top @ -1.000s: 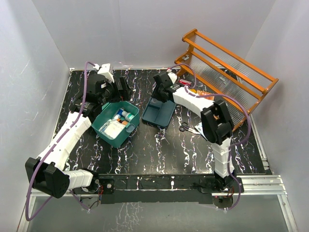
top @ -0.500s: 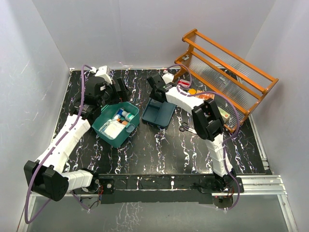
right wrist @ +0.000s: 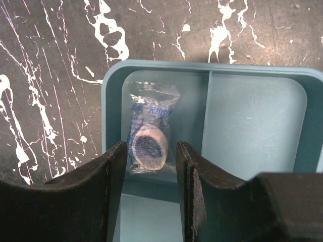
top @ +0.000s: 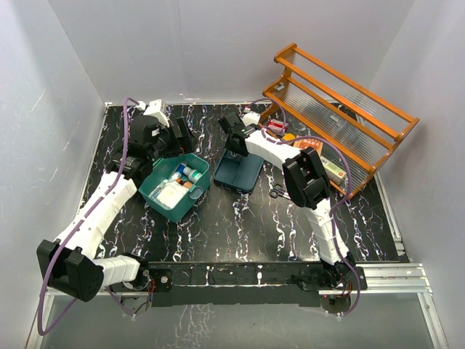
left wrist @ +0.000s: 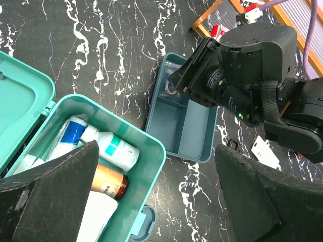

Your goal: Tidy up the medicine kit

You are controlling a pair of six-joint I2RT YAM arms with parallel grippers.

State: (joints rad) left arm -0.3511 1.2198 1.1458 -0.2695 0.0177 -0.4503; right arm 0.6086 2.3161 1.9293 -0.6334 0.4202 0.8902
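The kit (top: 158, 208) sits open on the left half of the table (top: 240, 225), its lid (left wrist: 22, 108) folded back on the far-left side; inside lie a white bottle (left wrist: 113, 146) with a teal label, an amber bottle (left wrist: 108, 184) and a blue-and-white tube (left wrist: 70, 136), packed side by side. The left claw (left wrist: 156, 151) hovers above the kit's far rim, spread wide and holding nothing. Just right of the kit, not touching it, lies a dark divided tray (right wrist: 252, 121). In the tray's far-left compartment is a clear packet (right wrist: 150, 131) with a rolled bandage inside. The right claw (right wrist: 150, 147) hangs over that compartment, its jaws partly apart, one on each side of the roll; whether they press on the packet cannot be told. Scissors (top: 277, 191) lie on the table right of the tray. An orange rack (top: 341, 102) stands at the far-right corner.
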